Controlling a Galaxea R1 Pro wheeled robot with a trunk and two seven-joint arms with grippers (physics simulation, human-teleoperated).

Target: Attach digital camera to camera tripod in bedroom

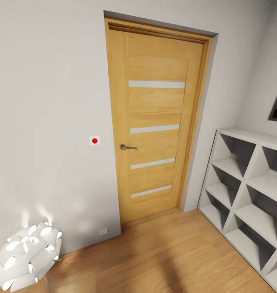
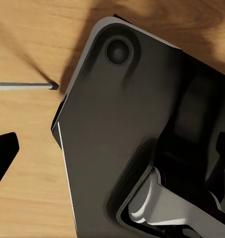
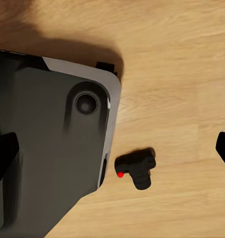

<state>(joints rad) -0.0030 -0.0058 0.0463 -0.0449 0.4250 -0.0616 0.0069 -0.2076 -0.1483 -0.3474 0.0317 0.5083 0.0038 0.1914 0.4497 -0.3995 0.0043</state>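
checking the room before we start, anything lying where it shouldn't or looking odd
Yes: the small black camera lies on the wooden floor beside the robot's dark base, where it could be run over. The door and white shelf look normal.

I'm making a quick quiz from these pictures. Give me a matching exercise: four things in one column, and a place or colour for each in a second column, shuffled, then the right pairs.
Things:
1. door
2. digital camera
3. lamp
4. shelf unit

Descriptions:
A. white petal shade, low by the wall
B. black, lying on the wood floor beside the robot's base
C. light wood with four pale strips
D. white compartments, right of the door

Pairs: 1-C, 2-B, 3-A, 4-D
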